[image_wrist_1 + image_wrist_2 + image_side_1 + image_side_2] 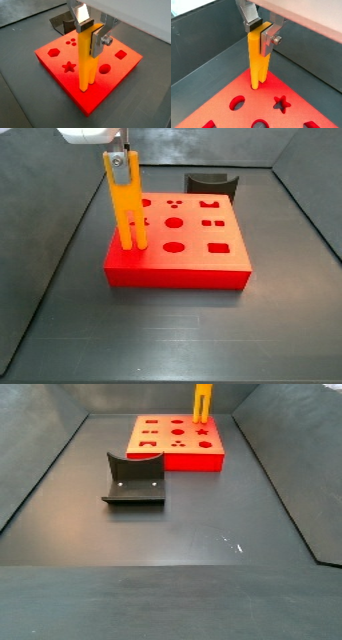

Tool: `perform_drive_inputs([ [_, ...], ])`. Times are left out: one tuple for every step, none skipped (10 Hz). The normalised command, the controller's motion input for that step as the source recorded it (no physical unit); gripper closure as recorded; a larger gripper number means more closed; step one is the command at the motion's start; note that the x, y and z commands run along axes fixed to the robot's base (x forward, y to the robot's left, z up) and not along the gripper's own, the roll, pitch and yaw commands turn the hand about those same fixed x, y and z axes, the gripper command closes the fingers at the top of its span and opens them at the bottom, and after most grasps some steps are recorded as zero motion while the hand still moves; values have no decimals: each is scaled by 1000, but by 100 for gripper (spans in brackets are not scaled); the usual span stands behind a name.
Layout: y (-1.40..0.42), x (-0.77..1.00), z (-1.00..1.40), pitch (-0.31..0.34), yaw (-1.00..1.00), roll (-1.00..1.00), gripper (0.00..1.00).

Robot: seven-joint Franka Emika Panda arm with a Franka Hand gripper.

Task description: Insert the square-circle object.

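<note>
Gripper point(90, 31) clamped on the top of the bar point(85, 60), which stands upright directly below it with both prongs down at the edge of the red block point(100, 87). In a side view the bar point(124, 203) hangs straight beneath the fingers point(126, 142), prong tips at the block's point(187, 263) top face near its corner; whether they sit in holes or merely rest on the surface cannot be told. The risk from here is jamming: if the prongs are slightly off the openings, pushing down could wedge them, tilt the bar in the pads or shove the block across the floor. Letting go early could topple the tall thin bar. The fixture point(135, 481) stands well clear of the gripper, untouched.
</note>
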Motion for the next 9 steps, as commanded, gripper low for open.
perform_drive_inputs([
  [-40, 111, -389, 196, -117, 216, 100],
  [-37, 183, -277, 260, -143, 231, 100],
  [0, 166, -54, 96, -74, 1, 100],
  [0, 191, -97, 163, -106, 91, 100],
  [0, 180, -191, 190, -146, 107, 100],
  [-6, 69, -377, 124, -171, 93, 100],
  [0, 57, -434, 0, -143, 11, 100],
  [0, 40, -529, -114, -146, -16, 100],
  [0, 63, -571, -194, -143, -93, 100],
])
